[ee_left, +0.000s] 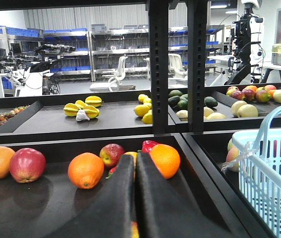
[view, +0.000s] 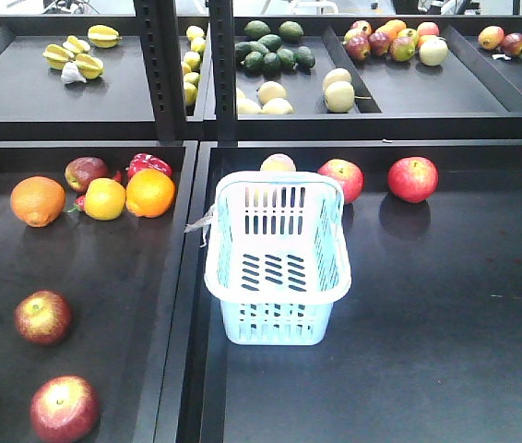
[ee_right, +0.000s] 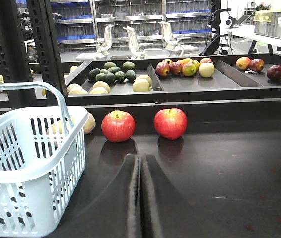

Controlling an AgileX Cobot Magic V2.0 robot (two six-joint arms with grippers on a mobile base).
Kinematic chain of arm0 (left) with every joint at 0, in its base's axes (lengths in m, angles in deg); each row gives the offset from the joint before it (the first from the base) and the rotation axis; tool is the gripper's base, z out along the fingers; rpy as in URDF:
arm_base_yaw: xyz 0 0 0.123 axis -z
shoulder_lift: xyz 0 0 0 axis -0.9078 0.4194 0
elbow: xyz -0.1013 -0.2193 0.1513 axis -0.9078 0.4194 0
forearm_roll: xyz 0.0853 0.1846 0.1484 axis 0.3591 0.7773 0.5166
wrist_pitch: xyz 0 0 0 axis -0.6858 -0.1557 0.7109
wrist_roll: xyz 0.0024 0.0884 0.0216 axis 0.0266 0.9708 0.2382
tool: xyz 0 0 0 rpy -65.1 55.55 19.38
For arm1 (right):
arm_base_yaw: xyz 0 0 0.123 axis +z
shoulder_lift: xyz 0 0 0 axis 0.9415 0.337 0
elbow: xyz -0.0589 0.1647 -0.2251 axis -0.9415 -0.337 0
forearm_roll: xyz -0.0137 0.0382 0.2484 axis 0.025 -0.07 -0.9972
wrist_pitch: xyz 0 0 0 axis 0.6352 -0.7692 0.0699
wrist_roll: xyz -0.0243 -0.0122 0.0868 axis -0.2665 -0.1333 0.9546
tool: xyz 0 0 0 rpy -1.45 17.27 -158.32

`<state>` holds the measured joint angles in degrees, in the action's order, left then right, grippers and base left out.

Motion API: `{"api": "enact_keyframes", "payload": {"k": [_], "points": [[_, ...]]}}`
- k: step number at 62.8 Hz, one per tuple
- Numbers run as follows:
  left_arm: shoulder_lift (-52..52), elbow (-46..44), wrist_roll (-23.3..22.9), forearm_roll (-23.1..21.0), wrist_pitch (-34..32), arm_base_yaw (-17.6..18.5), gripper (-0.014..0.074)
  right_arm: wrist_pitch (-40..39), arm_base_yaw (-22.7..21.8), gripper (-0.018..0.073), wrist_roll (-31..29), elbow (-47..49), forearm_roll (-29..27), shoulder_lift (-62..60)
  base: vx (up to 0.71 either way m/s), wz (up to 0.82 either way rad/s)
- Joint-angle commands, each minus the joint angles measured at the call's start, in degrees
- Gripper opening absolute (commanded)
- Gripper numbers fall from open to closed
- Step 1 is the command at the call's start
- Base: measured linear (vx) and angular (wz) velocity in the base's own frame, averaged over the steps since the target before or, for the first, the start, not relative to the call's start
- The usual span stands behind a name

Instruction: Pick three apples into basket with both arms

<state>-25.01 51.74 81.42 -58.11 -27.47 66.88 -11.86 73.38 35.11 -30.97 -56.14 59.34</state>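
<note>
Left pincer (ee_left: 135, 198): tips pressed together, nothing held. Kept low over left surface (view: 113, 305), pointed at orange (ee_left: 86, 170) and small red apple (ee_left: 111, 153) behind it.

Right pincer (ee_right: 141, 198): also pressed together, nothing held. Aimed at first red apple (ee_right: 118, 125) and second red apple (ee_right: 170, 123) by back wall.

Basket (view: 278, 325): set at left edge of right surface (view: 427, 323), likely so it is reached by both arms. No fruit seen inside. No apple picked yet.
</note>
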Motion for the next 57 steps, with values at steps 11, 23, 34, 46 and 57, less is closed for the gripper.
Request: {"api": "enact_keyframes", "payload": {"k": [11,23,34,46,57], "points": [[-0.8,1.4,-1.0,-0.6,-4.2,0.0,-0.0006,-4.2,-0.3,-0.0004,0.0,-0.8,0.7,-0.6,0.0,0.0],[-0.8,1.4,-15.3,-0.7,-4.3,0.0,-0.0006,-4.2,-0.3,-0.0004,0.0,-0.8,0.7,-0.6,0.0,0.0],[-0.8,1.4,-27.8,-0.6,-4.1,0.0,-0.0006,-4.2,-0.3,-0.0004,0.0,-0.8,0.7,-0.6,0.0,0.0],[-0.8,0.8,-38.6,-2.3,-8.7,0.0,-0.0006,-4.2,-0.3,-0.0004,0.0,-0.8,0.7,-0.6,0.0,0.0],[-0.8,0.8,-53.9,-10.8,-16.7,0.0,-0.0006,-4.2,-0.3,-0.0004,0.0,-0.8,0.7,-0.6,0.0,0.0]]}}
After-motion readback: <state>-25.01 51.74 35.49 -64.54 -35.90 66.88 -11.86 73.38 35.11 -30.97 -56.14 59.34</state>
